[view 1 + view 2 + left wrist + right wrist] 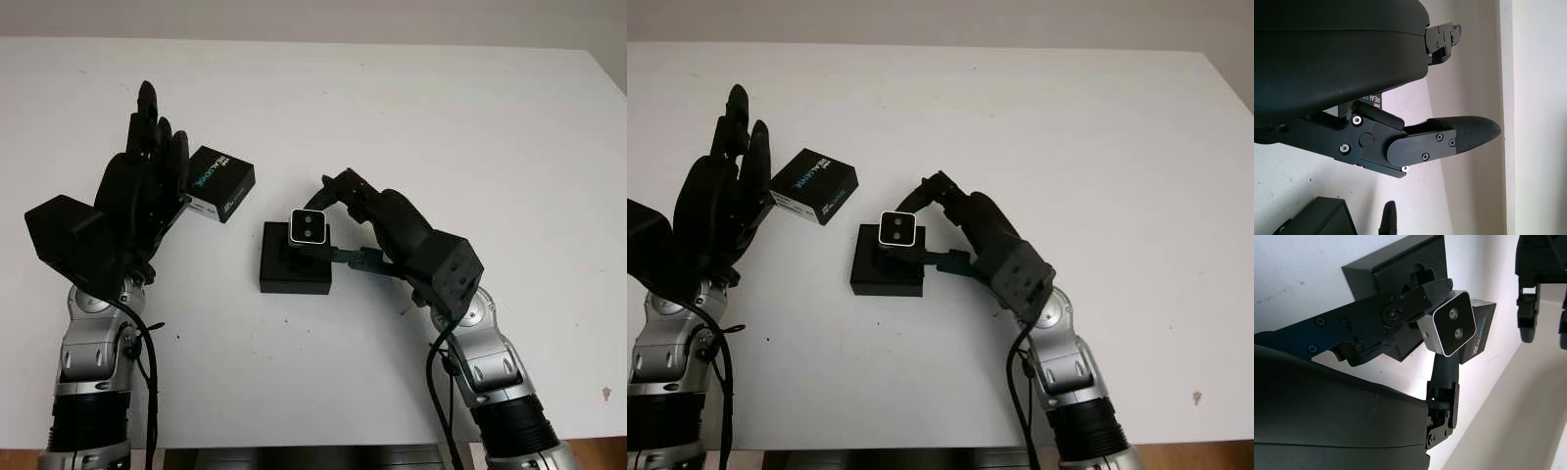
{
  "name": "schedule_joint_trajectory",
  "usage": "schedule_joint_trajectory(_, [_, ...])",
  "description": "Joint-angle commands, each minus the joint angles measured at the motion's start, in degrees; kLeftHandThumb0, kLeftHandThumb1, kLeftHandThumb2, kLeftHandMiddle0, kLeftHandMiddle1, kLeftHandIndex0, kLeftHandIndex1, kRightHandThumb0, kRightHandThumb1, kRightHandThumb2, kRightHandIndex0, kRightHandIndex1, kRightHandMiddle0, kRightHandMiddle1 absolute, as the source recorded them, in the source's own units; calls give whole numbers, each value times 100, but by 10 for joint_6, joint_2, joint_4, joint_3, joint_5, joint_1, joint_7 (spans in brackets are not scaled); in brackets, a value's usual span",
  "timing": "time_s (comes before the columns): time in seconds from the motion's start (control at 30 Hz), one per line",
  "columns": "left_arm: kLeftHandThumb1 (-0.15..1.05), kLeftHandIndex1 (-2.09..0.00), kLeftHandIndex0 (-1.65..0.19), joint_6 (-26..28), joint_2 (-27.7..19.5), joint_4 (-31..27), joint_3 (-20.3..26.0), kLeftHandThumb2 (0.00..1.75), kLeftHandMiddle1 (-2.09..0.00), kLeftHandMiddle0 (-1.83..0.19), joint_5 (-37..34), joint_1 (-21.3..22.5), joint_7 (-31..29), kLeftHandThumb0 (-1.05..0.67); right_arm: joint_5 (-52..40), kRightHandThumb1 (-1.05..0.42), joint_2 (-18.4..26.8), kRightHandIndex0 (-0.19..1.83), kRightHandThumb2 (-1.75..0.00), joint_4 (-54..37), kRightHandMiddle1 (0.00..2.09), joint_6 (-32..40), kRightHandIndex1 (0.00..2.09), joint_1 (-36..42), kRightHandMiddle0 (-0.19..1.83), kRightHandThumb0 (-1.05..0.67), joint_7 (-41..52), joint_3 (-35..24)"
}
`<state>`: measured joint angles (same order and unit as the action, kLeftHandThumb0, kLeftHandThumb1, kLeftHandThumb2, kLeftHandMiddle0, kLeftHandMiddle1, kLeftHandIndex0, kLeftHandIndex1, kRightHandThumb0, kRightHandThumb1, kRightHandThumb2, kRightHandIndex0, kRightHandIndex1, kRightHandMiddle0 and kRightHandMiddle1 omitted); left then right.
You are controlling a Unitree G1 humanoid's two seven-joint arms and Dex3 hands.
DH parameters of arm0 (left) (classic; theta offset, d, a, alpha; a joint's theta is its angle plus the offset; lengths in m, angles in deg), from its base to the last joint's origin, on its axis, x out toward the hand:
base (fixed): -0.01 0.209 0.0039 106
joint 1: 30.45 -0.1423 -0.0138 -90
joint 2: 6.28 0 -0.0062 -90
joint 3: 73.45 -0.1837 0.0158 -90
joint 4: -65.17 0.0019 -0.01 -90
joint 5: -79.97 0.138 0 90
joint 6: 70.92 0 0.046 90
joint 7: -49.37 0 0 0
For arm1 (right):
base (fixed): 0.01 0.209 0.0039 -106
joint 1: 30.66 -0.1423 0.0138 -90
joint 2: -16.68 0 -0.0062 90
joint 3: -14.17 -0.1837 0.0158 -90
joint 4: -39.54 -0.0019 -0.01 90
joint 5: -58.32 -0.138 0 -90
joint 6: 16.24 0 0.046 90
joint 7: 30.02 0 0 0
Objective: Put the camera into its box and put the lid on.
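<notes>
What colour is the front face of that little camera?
The camera has a black face with two lenses, clearest in the right wrist view.

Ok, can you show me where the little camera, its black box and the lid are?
camera [310, 227]: left eye view, on its black front face with the two lenses.
box [294, 276]: left eye view, on its black front wall.
lid [221, 183]: left eye view, on its printed top.
</notes>
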<state>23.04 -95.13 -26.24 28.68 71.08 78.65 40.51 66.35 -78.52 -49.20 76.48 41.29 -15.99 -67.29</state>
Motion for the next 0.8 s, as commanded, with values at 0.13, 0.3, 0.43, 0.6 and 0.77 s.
schedule_joint_trajectory(0.13, [105,0,19,0,-1,-11,-1,60,0,19,5,-3,2,-71,-2,-104,-8,17,-6,-24,197,15,5,9,20,-41,-4,3])
schedule_joint_trajectory(0.3, [105,0,19,0,1,-11,0,58,0,19,1,-2,2,-71,-5,-104,-11,15,-6,-36,195,34,4,15,17,-40,-1,6])
schedule_joint_trajectory(0.43, [105,0,19,2,-1,-12,-1,58,0,19,2,-3,2,-71,-4,-105,-12,15,-6,-39,194,39,4,19,16,-39,-1,8])
schedule_joint_trajectory(0.6, [105,0,19,-3,-1,-11,-3,60,0,19,7,-2,3,-70,1,-105,-10,15,-6,-41,194,39,4,22,17,-38,-1,14])
schedule_joint_trajectory(0.77, [105,0,19,-1,0,-11,-1,59,0,19,3,-2,3,-71,6,-104,-8,17,-6,-35,194,32,5,22,20,-39,-4,19])
